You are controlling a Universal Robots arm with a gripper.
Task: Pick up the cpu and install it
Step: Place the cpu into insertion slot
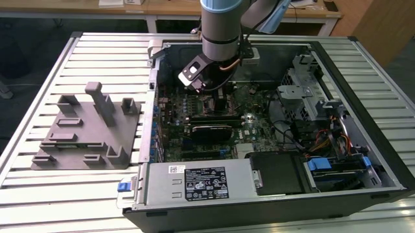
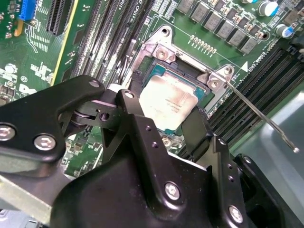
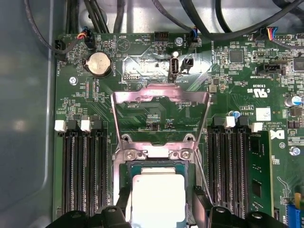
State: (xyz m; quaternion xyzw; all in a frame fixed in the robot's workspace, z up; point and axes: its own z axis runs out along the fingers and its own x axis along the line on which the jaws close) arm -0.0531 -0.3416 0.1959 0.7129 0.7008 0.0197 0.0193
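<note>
Deep inside the open computer case [image 1: 259, 218], toward its far wall, the arm [image 1: 220, 29] comes straight down onto the motherboard [image 1: 256, 131]. We find the cpu [image 2: 171, 99] lying in the socket [image 3: 156, 153] with its pale metal top facing up. Both wrist views show it level with the socket frame rather than tilted. The load plate [image 3: 161, 97] is swung open on the far side of the socket, and the thin lever [image 2: 256, 111] stands free beside it. Memory slots [image 3: 83, 171] run along both sides.

The gripper [image 2: 168, 121] straddles the chip, with its fingers [image 2: 198, 135] beside two opposite edges. We cannot say whether it presses on the cpu, or how firmly.

We judge the cpu light, thin and stiff, with a smooth lid that offers little friction. The edges of its green board, where the gripper straddles it, seem the sensible place to take it. The underside contacts and the socket's pins are likely delicate, so we would expect it to tolerate no sliding or tilting. Out on the table [image 1: 65, 194], on the exterior view's left of the case, the grey fixture [image 1: 87, 128] stands well apart.
</note>
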